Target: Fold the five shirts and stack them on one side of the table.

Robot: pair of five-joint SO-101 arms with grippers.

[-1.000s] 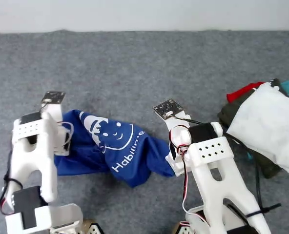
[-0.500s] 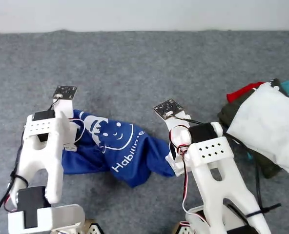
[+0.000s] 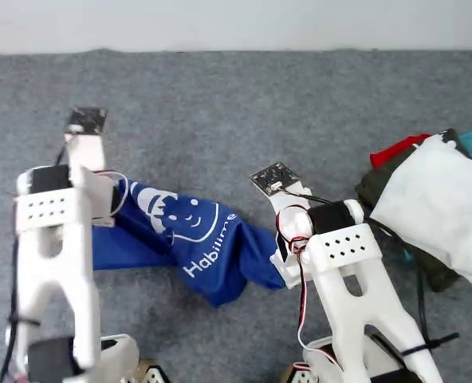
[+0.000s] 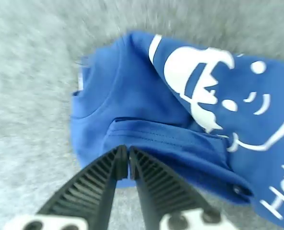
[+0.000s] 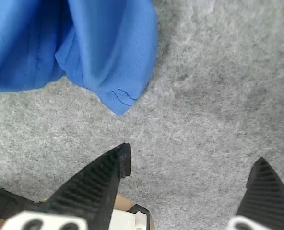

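- The grey carpet-covered counter (image 3: 220,104) carries everything.
- A heap of white, dark, red and teal shirts (image 3: 435,203) lies at its right edge. Four look done, though loosely stacked.
- The crumpled blue cloth shirt with white print (image 3: 196,239) lies between the arms, unfolded, and seems the last one left.
- The left tool (image 4: 128,160) is clamped on its fabric near the collar; the right tool (image 5: 194,160) gapes over bare counter beside a shirt corner.

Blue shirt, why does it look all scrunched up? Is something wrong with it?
Yes, it looks messy. The blue shirt lies bunched and wrinkled, not flat, with the left gripper pinched shut on its edge. The pile at the high view's right is untidy too, red and teal bits poking out.
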